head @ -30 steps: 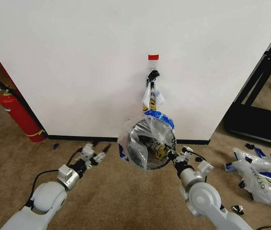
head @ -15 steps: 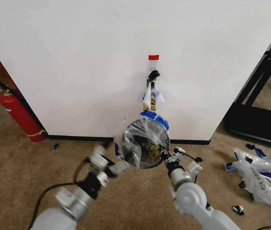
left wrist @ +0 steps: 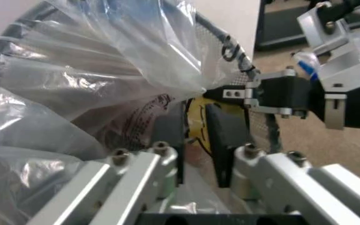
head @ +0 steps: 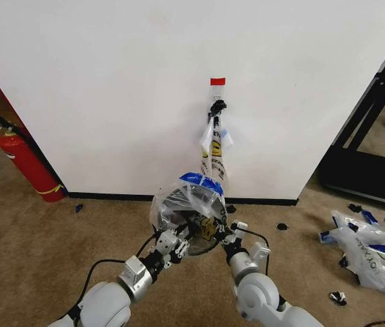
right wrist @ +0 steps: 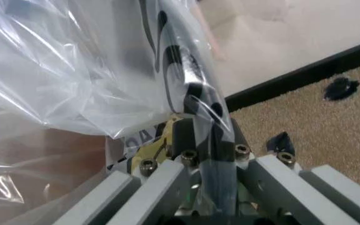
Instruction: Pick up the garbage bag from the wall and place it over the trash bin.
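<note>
The trash bin (head: 178, 208), black mesh, stands upright on the carpet with its mouth up, below the wall (head: 110, 82). The garbage bag (head: 199, 187) is draped over its rim, and other bags hang behind it from the black hook (head: 217, 105) under the red tape (head: 217, 81). My right gripper (head: 225, 235) (right wrist: 203, 126) is at the bin's right side, shut on a bunched strip of the bag. At the bin's near left my left gripper (head: 177, 242) (left wrist: 196, 117) has its fingers a little apart, with the bag's yellow print (left wrist: 198, 112) between them.
A red fire extinguisher (head: 25, 163) leans at the wall's left end. White bags with blue lettering (head: 373, 248) lie on the carpet at the right, before a black frame (head: 376, 136). Small black scraps (head: 282, 226) dot the floor.
My left arm swung right from the bare carpet to the bin's near side. The bin, bag and right gripper shifted left and nearer, and more of the other bags hanging from the hook came into view.
</note>
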Controlling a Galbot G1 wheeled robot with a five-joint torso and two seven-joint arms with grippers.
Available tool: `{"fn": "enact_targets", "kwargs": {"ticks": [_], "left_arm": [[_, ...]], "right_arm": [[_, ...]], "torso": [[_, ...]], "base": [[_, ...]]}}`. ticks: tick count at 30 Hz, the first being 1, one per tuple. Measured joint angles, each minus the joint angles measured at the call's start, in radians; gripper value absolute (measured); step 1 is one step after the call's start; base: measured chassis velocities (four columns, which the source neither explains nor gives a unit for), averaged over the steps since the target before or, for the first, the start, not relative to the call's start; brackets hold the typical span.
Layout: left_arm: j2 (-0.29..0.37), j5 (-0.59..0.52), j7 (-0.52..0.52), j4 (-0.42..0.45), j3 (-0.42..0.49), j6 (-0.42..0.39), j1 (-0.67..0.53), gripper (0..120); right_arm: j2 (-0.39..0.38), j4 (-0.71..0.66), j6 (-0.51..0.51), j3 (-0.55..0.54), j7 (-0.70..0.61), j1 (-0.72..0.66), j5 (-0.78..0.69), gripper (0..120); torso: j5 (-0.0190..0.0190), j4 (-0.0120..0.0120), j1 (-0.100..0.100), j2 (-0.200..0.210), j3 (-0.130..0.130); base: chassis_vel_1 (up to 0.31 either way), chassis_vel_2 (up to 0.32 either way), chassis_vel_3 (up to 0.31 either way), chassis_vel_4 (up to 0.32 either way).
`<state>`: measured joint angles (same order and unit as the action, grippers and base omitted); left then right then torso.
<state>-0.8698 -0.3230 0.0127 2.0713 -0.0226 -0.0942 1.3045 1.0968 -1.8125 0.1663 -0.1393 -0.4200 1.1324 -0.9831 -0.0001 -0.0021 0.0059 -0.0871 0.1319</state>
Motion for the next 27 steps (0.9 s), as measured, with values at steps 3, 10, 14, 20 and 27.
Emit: {"fn": "enact_targets", "kwargs": {"ticks": [3,10,14,20,27], "left_arm": [[-0.006,0.001,0.004,-0.009,0.001,-0.009,-0.005,4],[-0.037,-0.001,0.043,-0.058,0.026,-0.087,-0.055,0],[-0.062,-0.019,0.079,-0.102,0.044,-0.128,-0.097,0],[-0.140,-0.012,0.163,-0.219,0.103,-0.170,-0.207,0],[-0.187,0.029,0.191,-0.322,0.132,-0.198,-0.283,0]], "right_arm": [[0.003,0.015,0.005,-0.008,0.007,-0.007,0.010,0],[0.030,0.088,0.037,-0.055,0.047,-0.031,0.113,0],[0.048,0.118,0.054,-0.085,0.052,-0.036,0.173,0],[0.093,0.168,0.074,-0.130,0.048,-0.039,0.233,0],[0.113,0.182,0.075,-0.147,0.048,-0.047,0.240,0]], "torso": [[0.0001,0.0000,0.000,0.000,0.000],[0.0001,0.0000,0.000,0.000,0.000],[0.0000,-0.0001,0.000,0.000,0.000],[0.0001,-0.0002,0.000,0.000,0.000],[0.0001,-0.0002,0.000,0.000,0.000]], "base": [[0.000,0.000,0.000,0.000],[0.000,0.000,0.000,0.000],[0.000,0.000,0.000,0.000],[0.000,0.000,0.000,0.000],[0.000,0.000,0.000,0.000]]}}
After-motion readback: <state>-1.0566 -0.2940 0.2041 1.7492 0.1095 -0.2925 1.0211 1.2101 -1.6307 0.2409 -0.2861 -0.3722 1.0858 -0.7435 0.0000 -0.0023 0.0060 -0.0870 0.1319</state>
